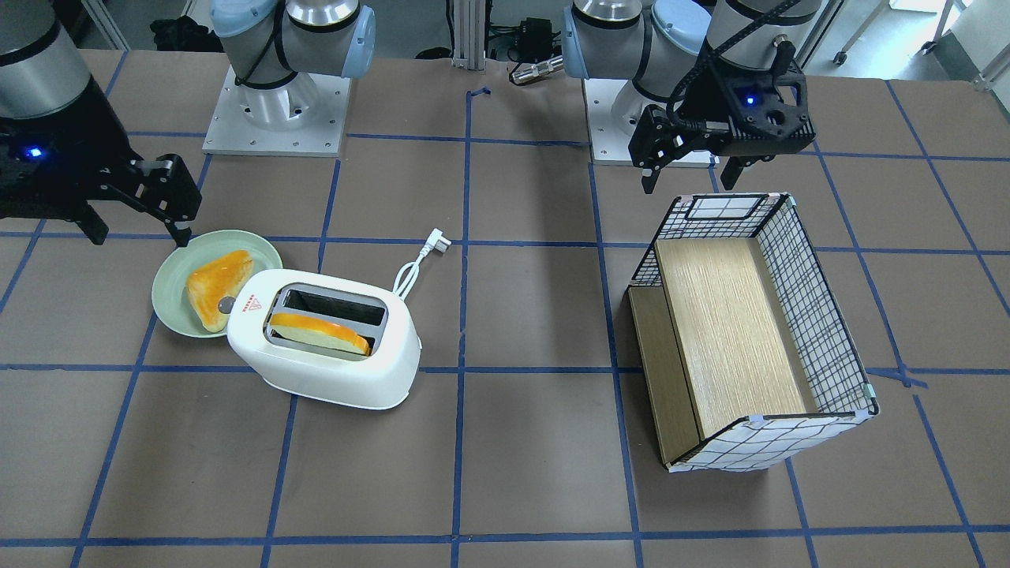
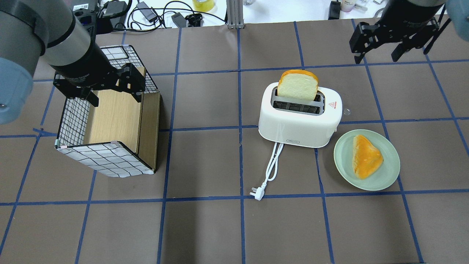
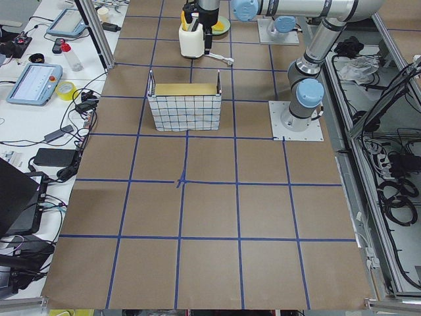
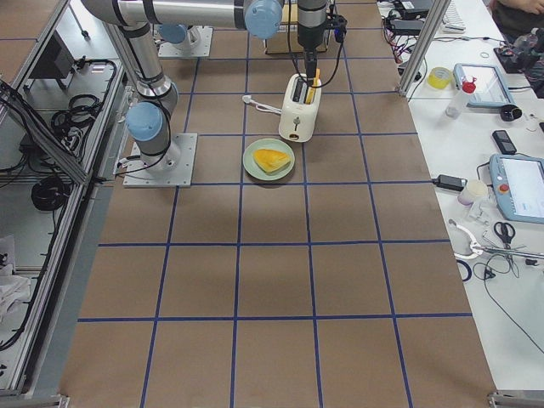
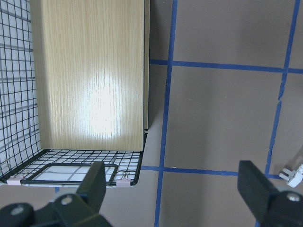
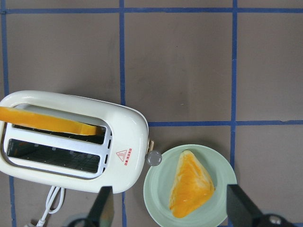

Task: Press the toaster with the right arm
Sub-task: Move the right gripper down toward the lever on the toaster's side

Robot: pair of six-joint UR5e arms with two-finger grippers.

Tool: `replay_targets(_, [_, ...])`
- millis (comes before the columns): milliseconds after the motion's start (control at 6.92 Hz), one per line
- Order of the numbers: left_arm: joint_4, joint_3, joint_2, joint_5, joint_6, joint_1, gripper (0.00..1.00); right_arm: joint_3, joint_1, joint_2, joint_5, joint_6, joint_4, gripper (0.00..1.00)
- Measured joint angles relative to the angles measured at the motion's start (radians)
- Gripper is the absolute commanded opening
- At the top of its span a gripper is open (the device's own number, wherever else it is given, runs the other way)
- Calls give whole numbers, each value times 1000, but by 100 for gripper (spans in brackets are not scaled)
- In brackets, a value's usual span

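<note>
The white two-slot toaster (image 2: 298,126) stands mid-table, also in the front view (image 1: 331,371) and the right wrist view (image 6: 128,127). One slice of bread (image 2: 296,84) sticks up from its far slot. Its small grey lever (image 6: 154,158) juts from the end that faces the plate. My right gripper (image 2: 377,58) is open and empty. It hovers high, to the right of the toaster and beyond it; it also shows in the front view (image 1: 140,235). In the right wrist view its fingers (image 6: 105,208) straddle the lever end and the plate. My left gripper (image 2: 115,99) is open and empty over the basket.
A pale green plate (image 2: 388,176) with a toast piece (image 2: 366,156) lies beside the toaster's lever end. The white cord and plug (image 2: 256,192) trail toward the robot. A wire basket (image 2: 99,161) with wooden panels stands on the left side.
</note>
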Motion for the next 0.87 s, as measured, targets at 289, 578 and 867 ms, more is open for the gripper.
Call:
replay_targets(289, [0,0,0,0,0,0,100,7,-46,16,52,-60,-4,19])
replay_targets(578, [0,0,0,0,0,0,100,19,-115,45,161,-186,3,19])
replay_targets(867, [0,0,0,-1,0,0,100,60,-164,54,262,-256,8,15])
